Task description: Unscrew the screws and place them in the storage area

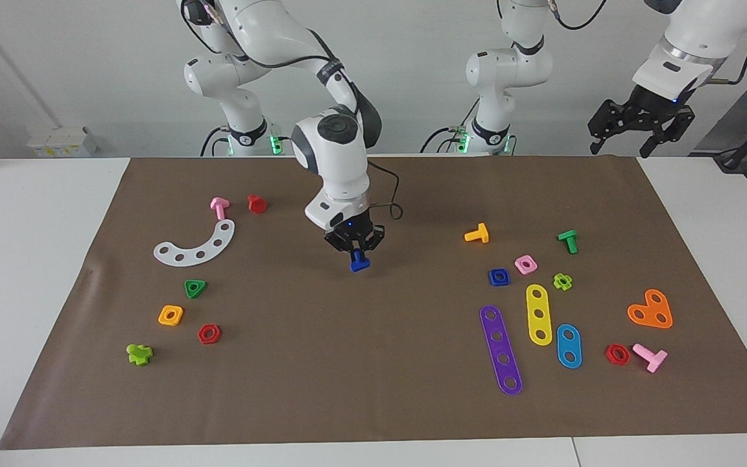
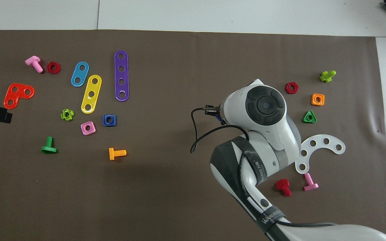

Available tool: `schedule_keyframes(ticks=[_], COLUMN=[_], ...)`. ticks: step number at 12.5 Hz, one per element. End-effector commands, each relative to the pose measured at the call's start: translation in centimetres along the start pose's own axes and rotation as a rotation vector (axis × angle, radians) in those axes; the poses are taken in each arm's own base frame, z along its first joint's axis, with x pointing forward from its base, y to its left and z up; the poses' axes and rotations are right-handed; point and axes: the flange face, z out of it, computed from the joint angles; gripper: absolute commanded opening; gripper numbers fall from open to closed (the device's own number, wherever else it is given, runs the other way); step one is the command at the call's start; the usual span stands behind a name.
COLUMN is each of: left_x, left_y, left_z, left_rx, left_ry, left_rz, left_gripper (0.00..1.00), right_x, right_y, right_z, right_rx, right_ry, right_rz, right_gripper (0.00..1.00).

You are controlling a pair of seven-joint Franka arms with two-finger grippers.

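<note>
Brown paper mat (image 1: 373,389) is covering most of the white counter (image 1: 30,259) and serving as the storage area, with small plastic pieces lying in two loose groups on it. Right end effector (image 1: 355,250) is hanging low over the bare middle of the mat, its fingers closed on the dark blue bolt (image 1: 360,263); the bolt is sitting at the fingertips, lifted clear of the paper. In the overhead view the arm's wrist is hiding the bolt almost wholly.

Dark blue square nut (image 1: 498,277) is lying flat on the mat toward the left arm's end, just beside the pink square nut (image 1: 526,264) and near the purple strip (image 1: 501,350) and the yellow strip (image 1: 539,314).

Left end effector (image 1: 640,124) is waiting raised above the mat's edge at its own end of the counter, fingers spread apart and holding nothing.

Toward the right arm's end, the green triangular nut (image 1: 195,288) is lying beside the white curved strip (image 1: 195,246), with an orange square nut (image 1: 170,315) farther from the robots.
</note>
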Motion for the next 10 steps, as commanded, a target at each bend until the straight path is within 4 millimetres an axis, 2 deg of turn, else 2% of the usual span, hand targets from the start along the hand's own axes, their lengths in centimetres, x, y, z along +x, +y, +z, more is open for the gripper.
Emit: schedule_keyframes(ticks=[1, 3, 6, 10], left_x=[0.0, -0.4, -0.9, -1.0], left_y=[0.2, 0.2, -0.5, -0.9], left_z=[-0.3, 0.3, 0.7, 0.7], left_rx=[-0.011, -0.015, -0.017, -0.018], left_ry=[-0.007, -0.028, -0.041, -0.039], left_rz=[0.005, 0.006, -0.011, -0.019], left_gripper=[1.00, 1.00, 1.00, 1.00], right_x=[2.1, 3.4, 5.2, 4.5], right_y=[4.7, 7.6, 14.1, 20.5], right_z=[-0.7, -0.4, 0.2, 2.1], right_rx=[-0.008, -0.018, -0.041, -0.060], right_ry=[-0.004, -0.007, -0.029, -0.073], right_rz=[0.003, -0.001, -0.045, -0.091], right_gripper=[0.00, 0.00, 0.00, 0.00])
